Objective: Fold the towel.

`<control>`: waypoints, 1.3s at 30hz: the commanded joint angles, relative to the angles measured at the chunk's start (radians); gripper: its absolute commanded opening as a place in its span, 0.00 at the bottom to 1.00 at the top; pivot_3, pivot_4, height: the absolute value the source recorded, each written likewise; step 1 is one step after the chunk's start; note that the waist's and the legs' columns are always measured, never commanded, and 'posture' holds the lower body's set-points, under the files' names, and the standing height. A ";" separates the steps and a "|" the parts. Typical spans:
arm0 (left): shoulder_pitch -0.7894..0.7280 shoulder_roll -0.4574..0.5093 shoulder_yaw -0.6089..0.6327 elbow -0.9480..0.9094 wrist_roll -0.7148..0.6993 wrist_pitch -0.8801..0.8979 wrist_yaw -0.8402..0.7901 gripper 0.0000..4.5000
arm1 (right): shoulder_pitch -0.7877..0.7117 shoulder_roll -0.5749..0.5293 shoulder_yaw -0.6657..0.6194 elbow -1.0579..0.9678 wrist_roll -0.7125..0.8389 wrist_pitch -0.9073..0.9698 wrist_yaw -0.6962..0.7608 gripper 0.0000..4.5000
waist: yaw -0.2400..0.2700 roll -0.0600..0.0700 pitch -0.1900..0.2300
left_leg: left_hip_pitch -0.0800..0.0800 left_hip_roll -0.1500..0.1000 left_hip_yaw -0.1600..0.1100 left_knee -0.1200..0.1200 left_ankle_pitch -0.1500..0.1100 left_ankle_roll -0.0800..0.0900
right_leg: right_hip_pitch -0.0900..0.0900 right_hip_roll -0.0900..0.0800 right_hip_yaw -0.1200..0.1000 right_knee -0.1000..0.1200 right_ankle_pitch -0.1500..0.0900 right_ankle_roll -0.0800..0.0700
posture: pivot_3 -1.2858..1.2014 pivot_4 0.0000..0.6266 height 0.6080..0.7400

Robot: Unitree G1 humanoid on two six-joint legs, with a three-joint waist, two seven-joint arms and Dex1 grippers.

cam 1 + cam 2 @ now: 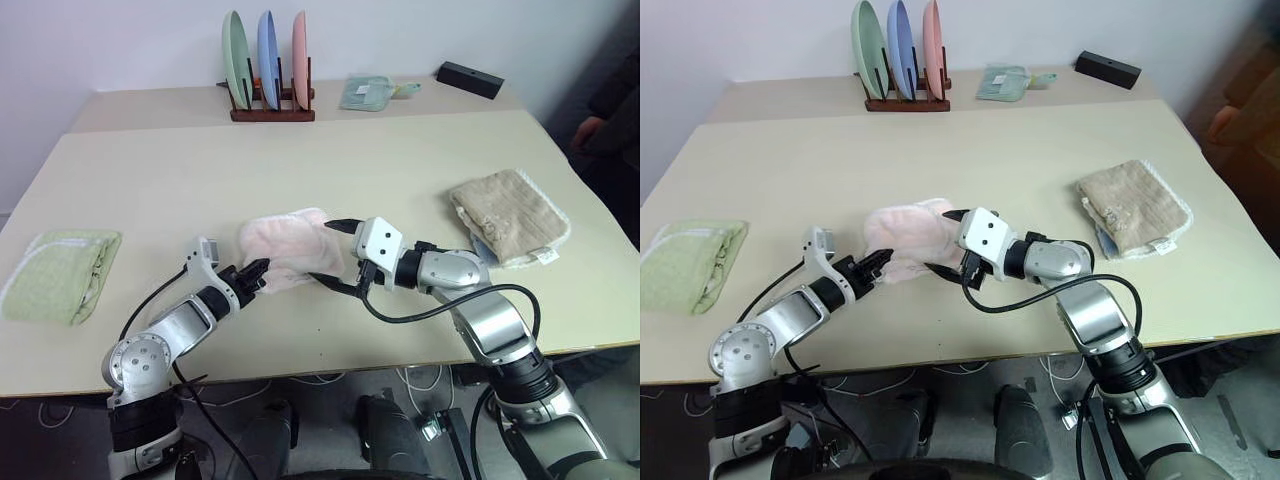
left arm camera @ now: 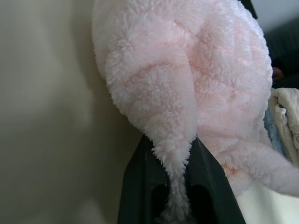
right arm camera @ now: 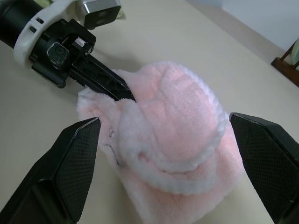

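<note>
The towel lies bunched in a soft pink heap at the middle of the bench, a little below centre in the head views. Its white edging curls over the top of the heap in the right wrist view.

The left pincer comes in from the lower left and is clamped on a fold at the towel's near left edge; the left wrist view shows a tuft of pink pile squeezed between the two black fingers. The right pincer reaches in from the lower right with its jaws spread wide, one finger at the towel's upper right edge and the other by its lower right edge. In the right wrist view both fingers stand on either side of the heap, holding nothing.

A green cloth lies folded at the left edge of the frame. A tan cloth rests at centre right. At the top centre a rack holds three upright plates, with a small pale green item and a black box to its right.
</note>
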 commanded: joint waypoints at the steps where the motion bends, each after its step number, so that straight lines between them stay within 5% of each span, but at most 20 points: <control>1: -0.006 0.002 0.031 -0.064 -0.021 -0.082 -0.017 0.01 | -0.003 -0.004 -0.008 -0.061 0.005 0.000 -0.007 1.00 | 0.000 0.000 0.000 | 0.000 0.000 0.000 0.000 0.000 0.000 | 0.000 0.000 0.000 0.000 0.000 0.000 | 0.52 0.24 0.99; 13: -0.164 0.127 0.413 0.011 0.198 -0.647 0.229 0.01 | 0.028 -0.029 -0.006 -0.078 0.009 0.007 0.006 1.00 | -0.003 0.000 0.000 | 0.000 0.000 0.002 -0.001 -0.001 -0.002 | -0.001 0.000 0.001 -0.002 0.000 0.000 | 0.52 0.24 0.99; 22: 0.040 -0.028 0.528 0.052 0.059 -0.670 0.358 0.01 | 0.032 -0.030 0.007 -0.040 -0.003 -0.030 0.021 1.00 | 0.022 -0.006 -0.002 | -0.001 0.000 0.001 0.001 -0.002 -0.003 | 0.001 0.000 0.000 -0.002 0.000 0.000 | 0.52 0.24 0.99; 26: 0.087 -0.079 0.536 0.006 0.006 -0.724 0.385 0.35 | 0.030 -0.037 0.002 -0.020 -0.001 -0.048 0.030 1.00 | 0.024 -0.007 -0.002 | 0.000 0.001 0.000 0.002 -0.002 -0.003 | 0.001 0.000 0.000 -0.003 0.000 0.000 | 0.52 0.24 0.99; 32: 0.144 -0.029 0.535 -0.096 0.048 -0.790 0.404 0.99 | 0.008 -0.041 0.005 0.038 -0.009 -0.084 0.045 1.00 | 0.021 -0.007 -0.002 | 0.000 0.001 0.001 0.001 -0.002 -0.003 | 0.001 0.001 0.000 -0.003 0.000 0.000 | 0.52 0.24 0.99; 39: 0.225 0.180 0.485 -0.207 0.202 -0.798 0.358 0.99 | -0.029 -0.039 -0.043 0.112 0.019 -0.087 0.051 1.00 | 0.024 -0.007 -0.002 | 0.000 0.001 0.001 0.001 -0.002 -0.003 | 0.001 0.002 0.001 -0.003 0.000 0.000 | 0.52 0.24 0.99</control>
